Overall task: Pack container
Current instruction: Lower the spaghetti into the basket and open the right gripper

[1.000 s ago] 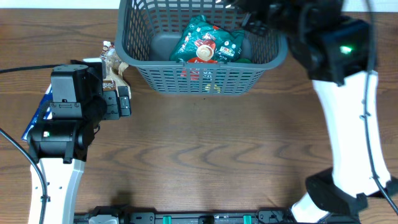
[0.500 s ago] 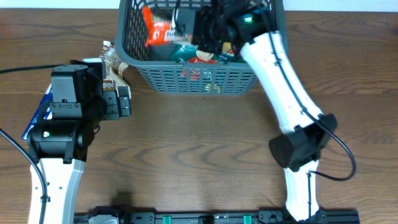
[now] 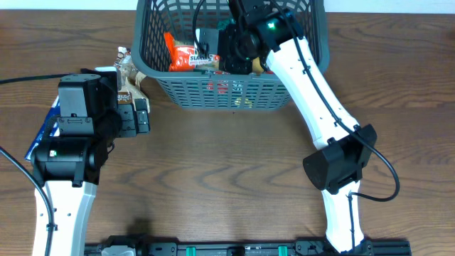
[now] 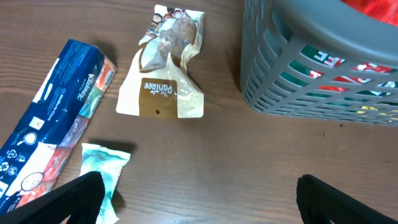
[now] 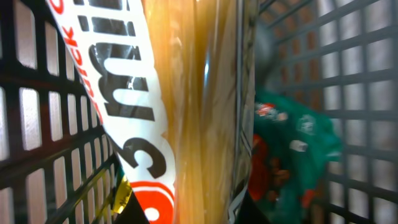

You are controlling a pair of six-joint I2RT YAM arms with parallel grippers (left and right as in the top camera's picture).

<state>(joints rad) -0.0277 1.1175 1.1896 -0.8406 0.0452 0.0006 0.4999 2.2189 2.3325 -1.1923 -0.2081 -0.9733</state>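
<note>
Now the right arm stretches over into the container

Its white forearm slants from the bench's near edge to the far edge, where the dark grey lattice container point(image 3: 234, 91) stands. The right tool point(image 3: 222, 51) is clamped on a clear packet point(image 3: 186, 58) with a white label, lower inside than a moment ago. The left tool point(image 3: 142, 114) hangs wide apart near the left edge.

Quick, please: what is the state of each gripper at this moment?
Left gripper: jaws open, holding nothing.
Right gripper: jaws shut on the clear packet with a white label, inside the container.
</note>
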